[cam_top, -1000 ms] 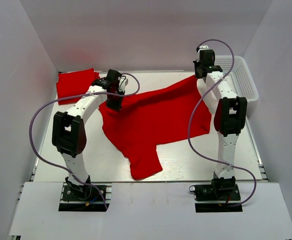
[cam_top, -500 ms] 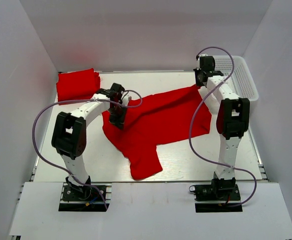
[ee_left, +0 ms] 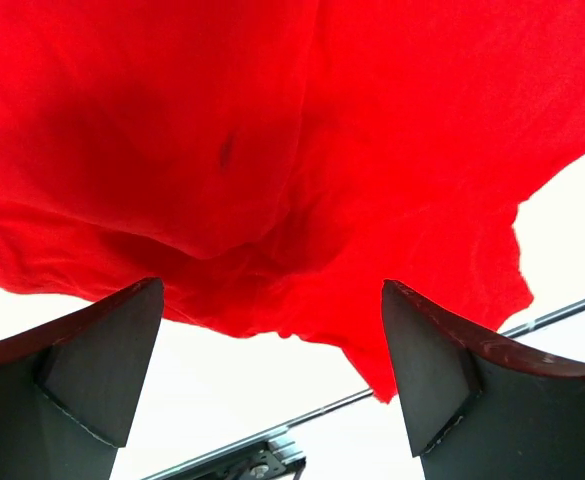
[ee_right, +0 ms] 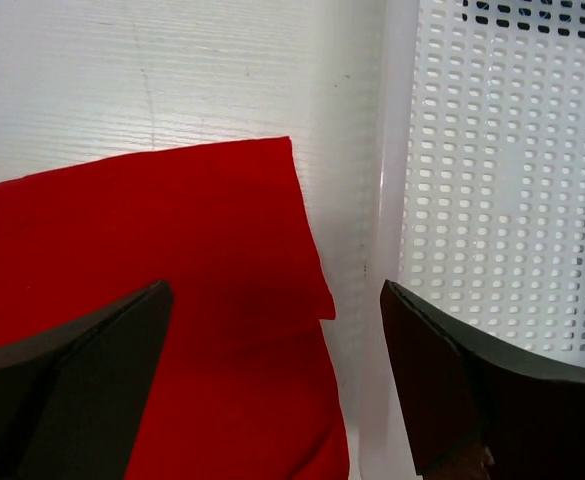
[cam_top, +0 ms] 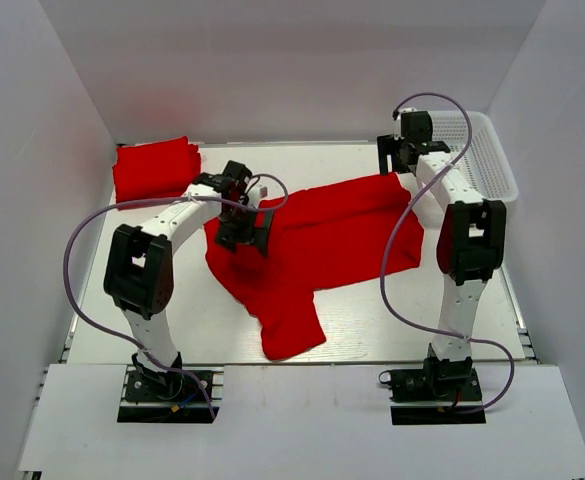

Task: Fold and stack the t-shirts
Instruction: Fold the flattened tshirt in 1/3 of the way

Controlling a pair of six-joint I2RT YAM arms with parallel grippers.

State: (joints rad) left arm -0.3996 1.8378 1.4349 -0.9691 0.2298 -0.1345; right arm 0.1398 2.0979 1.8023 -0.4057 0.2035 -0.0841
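A red t-shirt (cam_top: 317,240) lies spread out and crumpled across the middle of the table, one sleeve reaching toward the near edge. A folded red t-shirt (cam_top: 154,168) rests in the back left corner. My left gripper (cam_top: 245,230) hovers over the spread shirt's left edge with its jaws wide apart and nothing between them; in the left wrist view the cloth (ee_left: 272,150) lies below the gripper (ee_left: 272,375). My right gripper (cam_top: 397,155) stands open above the shirt's far right corner (ee_right: 192,290), holding nothing.
A white perforated basket (cam_top: 487,150) stands at the back right, its wall (ee_right: 502,180) right beside the right gripper. White walls enclose the table on three sides. A metal rail (ee_left: 262,455) runs along the table's edge.
Both grippers went from shut on the shirt's edge to open. The cloth is loose but still crumpled. The left gripper moved nearer and lower; the right one moved slightly nearer.
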